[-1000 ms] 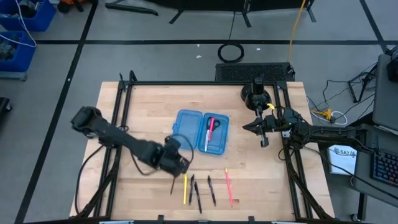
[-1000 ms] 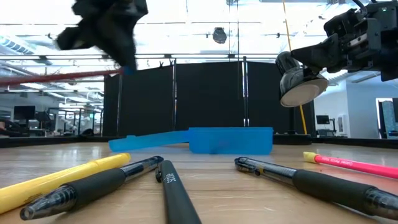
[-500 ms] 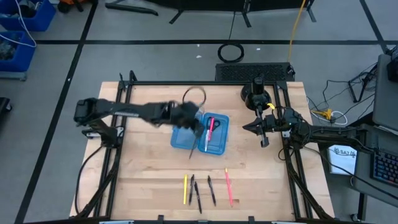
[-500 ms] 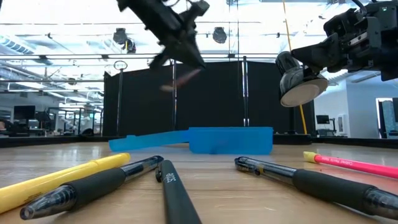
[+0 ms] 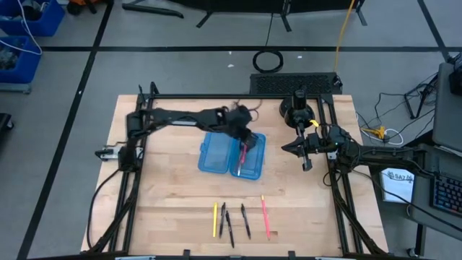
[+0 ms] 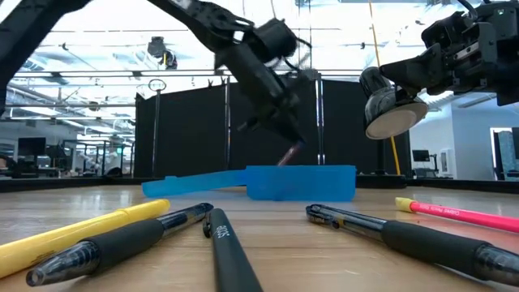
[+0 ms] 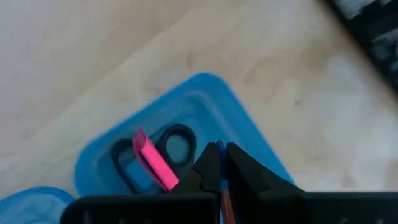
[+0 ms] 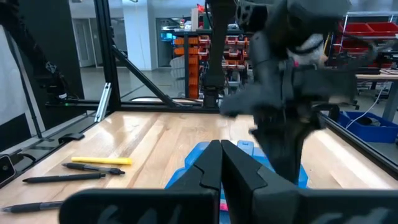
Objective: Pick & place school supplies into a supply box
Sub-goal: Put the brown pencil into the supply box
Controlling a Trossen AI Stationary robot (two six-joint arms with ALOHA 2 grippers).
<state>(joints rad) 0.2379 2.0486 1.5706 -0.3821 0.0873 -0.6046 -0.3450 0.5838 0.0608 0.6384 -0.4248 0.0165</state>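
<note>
Supply box (image 5: 232, 153), a translucent blue hinged case, lies open mid-worktop (image 5: 166, 195); its right half already holds a pink pen (image 7: 153, 160) and dark-handled scissors (image 7: 171, 146). The left end effector (image 5: 244, 137) hovers over that half, pinched shut on a thin stick (image 7: 225, 202). A yellow pencil (image 5: 214, 219), three black pens (image 5: 229, 222) and another pink pen (image 5: 266, 215) still wait near the front edge. The right end effector (image 5: 294, 147) is closed, empty, parked beside the box.
</note>
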